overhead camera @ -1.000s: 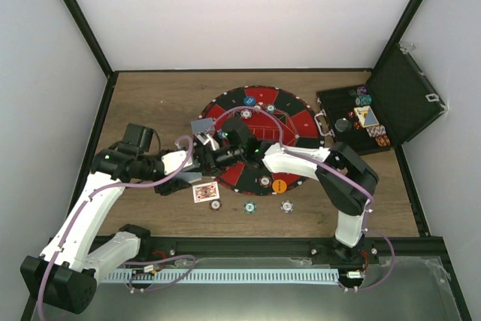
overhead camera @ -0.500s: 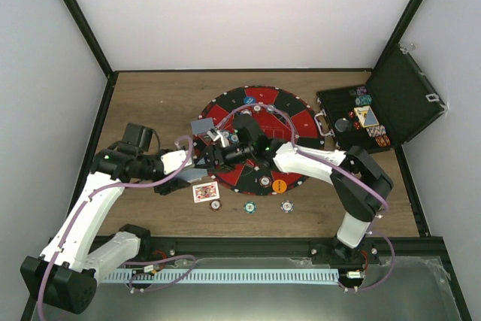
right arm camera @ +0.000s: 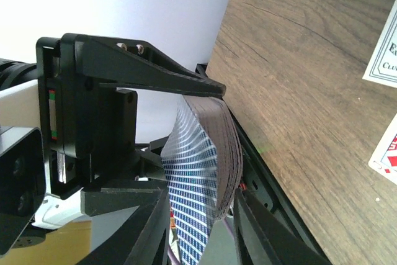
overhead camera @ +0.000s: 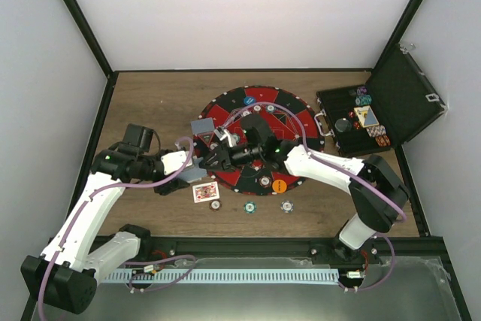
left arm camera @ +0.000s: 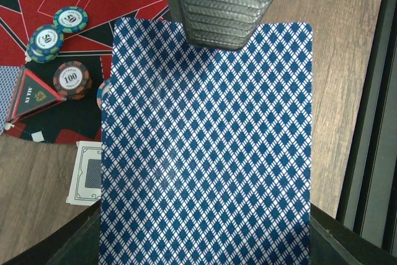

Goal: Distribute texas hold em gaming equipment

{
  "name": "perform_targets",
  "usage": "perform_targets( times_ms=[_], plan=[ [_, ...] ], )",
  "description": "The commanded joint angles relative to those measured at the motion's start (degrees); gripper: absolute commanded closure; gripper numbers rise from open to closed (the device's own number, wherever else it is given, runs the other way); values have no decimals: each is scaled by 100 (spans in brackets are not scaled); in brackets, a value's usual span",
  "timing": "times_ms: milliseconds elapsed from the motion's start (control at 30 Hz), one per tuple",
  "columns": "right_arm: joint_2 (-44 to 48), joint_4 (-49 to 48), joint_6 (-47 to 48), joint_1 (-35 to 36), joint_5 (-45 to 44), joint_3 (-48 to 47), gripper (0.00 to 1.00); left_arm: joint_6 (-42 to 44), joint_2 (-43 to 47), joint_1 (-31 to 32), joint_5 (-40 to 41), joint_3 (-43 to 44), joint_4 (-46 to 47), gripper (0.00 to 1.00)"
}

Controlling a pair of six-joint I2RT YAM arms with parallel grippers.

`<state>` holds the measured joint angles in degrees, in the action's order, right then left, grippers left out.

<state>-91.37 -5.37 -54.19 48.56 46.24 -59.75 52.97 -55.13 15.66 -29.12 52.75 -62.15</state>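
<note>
1. The left hand (overhead camera: pixel 183 174) is clamping the deck (left arm camera: pixel 205 153) over the counter (overhead camera: pixel 150 103).
2. The right hand (right arm camera: pixel 201 231) is straddling the deck's end, partly open; whether it is gripping cannot be told.
3. Some cards (overhead camera: pixel 205 192) and about a dozen chips (overhead camera: pixel 249 206) are lying out; most of the dealing is likely waiting.

Bright, even light falls from above in the top view; the white walls wash out pale; the arms throw only faint, soft shadows on the tabletop (overhead camera: pixel 150 103); small details there look coarse. In the left wrist view the cards (left arm camera: pixel 205 147) are crisp and free of glare. In the right wrist view the white wall is blown out; the right end effector (right arm camera: pixel 201 200) is dark and blurred at the bottom edge; the wood grain is sharp.
</note>
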Motion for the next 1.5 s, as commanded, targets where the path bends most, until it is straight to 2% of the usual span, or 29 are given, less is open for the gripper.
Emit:
perform_targets(
  times_ms=[0, 167, 400, 533, 633, 867, 1167, 1300, 1467],
  plan=[
    [121, -148, -104, 53, 40, 49, 73, 97, 26, -31, -46, -22, 151, 96],
    [126, -215, -156, 157, 26, 29, 84, 103, 14, -29, 9, -55, 151, 96],
    [148, -370, -251, 181, 86, 38, 86, 117, 12, -29, 38, -78, 184, 96],
    [150, -320, -249, 155, 97, 17, 98, 116, 14, -28, 77, -80, 185, 96],
    [230, -368, -276, 52, 200, 16, 99, 117, 12, -28, 120, -97, 192, 96],
    [521, -292, -266, -501, 481, 75, 99, 72, -53, -28, 185, -89, 230, 96],
    [692, 329, 249, -1454, 842, -30, 99, 86, -67, -32, 214, -93, 234, 96],
    [339, 907, 775, -2066, 891, -457, 99, 99, -75, -28, 193, -98, 210, 96],
    [-673, 1580, 1356, -2955, 660, -1504, 99, 97, -63, -28, 149, -70, 117, 96]
  ],
)
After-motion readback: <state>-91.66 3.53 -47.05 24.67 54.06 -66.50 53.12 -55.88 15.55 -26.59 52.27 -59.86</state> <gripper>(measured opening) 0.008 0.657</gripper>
